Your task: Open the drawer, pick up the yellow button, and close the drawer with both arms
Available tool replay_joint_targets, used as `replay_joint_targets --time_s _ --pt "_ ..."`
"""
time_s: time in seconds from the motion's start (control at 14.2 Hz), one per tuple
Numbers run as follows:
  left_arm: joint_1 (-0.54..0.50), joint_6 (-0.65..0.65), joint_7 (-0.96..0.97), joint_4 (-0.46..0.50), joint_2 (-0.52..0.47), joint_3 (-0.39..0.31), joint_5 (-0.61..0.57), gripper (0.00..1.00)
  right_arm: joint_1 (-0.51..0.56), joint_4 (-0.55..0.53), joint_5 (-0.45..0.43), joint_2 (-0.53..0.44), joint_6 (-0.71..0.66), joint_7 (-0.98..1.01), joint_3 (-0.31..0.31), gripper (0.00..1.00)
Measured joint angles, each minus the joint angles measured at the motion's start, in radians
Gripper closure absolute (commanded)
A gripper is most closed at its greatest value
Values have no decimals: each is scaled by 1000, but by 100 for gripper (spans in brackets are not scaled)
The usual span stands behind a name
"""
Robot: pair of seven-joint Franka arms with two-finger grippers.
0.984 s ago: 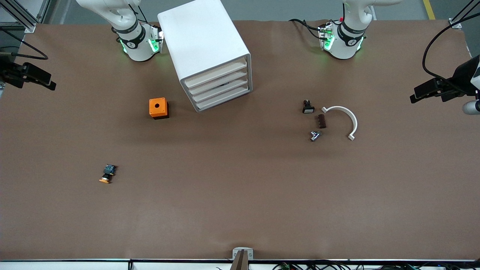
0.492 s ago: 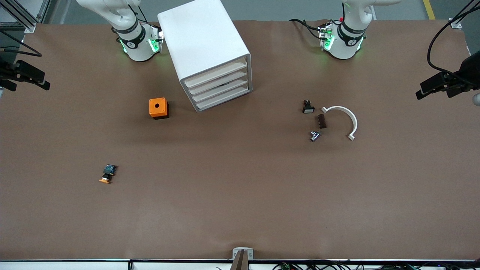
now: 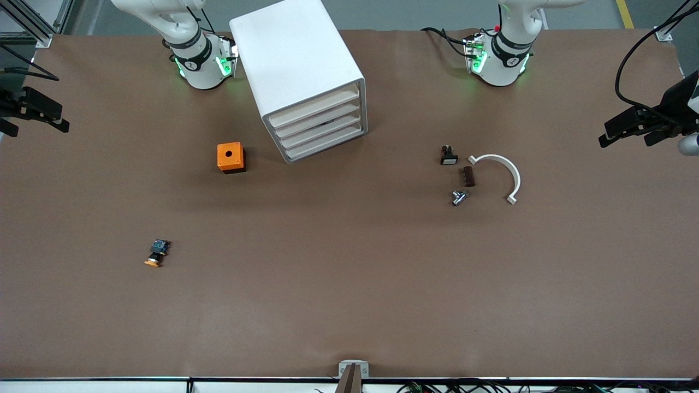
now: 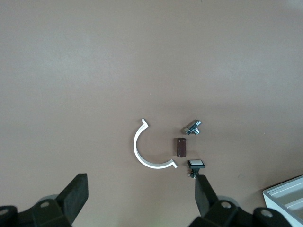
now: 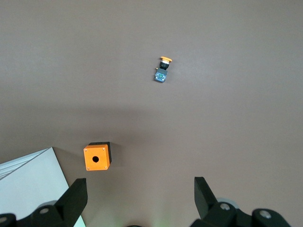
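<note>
The cabinet [image 3: 306, 76] stood between the 2 arm bases, its 4 drawers all pushed in, so no drawer [image 3: 315, 109] had been opened yet. The button [image 3: 157, 253] did not lie in the cabinet: it sat out on the bare table [image 3: 349, 305], much nearer the front camera than the cabinet and toward the right arm's end, its orange cap pointing toward the camera.

The orange cube [image 3: 230, 157] rested just beside the cabinet's front corner, toward the right arm's end. Off toward the left arm's end from the cabinet lay a small cluster: a black piece with a white face [image 3: 449, 156], a brown block [image 3: 468, 176], a metal fitting [image 3: 458, 197] and a white arc [image 3: 499, 174].

The right gripper [image 5: 139, 201] hung high at the table edge at its own arm's end, well apart from the cabinet, jaws spread wide and empty. The left gripper [image 4: 142, 198] hung likewise at the table edge at its own end, jaws wide and empty, looking down on the cluster.

I judged the task to be at its very start, both arms raised and nothing touched. The next move seemed to call for 1 gripper to come down to a drawer front and pull it out, perhaps with the other arm steadying the cabinet so it would not slide. The thin drawer lips offered little to grip.
</note>
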State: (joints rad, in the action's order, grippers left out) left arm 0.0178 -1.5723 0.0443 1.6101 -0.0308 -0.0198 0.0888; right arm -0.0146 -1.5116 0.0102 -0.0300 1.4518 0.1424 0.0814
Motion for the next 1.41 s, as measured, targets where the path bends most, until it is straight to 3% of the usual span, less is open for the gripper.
replay_joint_targets --time_s 1.41 --pt "-3 -13 -48 -53 0 5 -8 0 1 -32 0 -38 -6 -42 1 0"
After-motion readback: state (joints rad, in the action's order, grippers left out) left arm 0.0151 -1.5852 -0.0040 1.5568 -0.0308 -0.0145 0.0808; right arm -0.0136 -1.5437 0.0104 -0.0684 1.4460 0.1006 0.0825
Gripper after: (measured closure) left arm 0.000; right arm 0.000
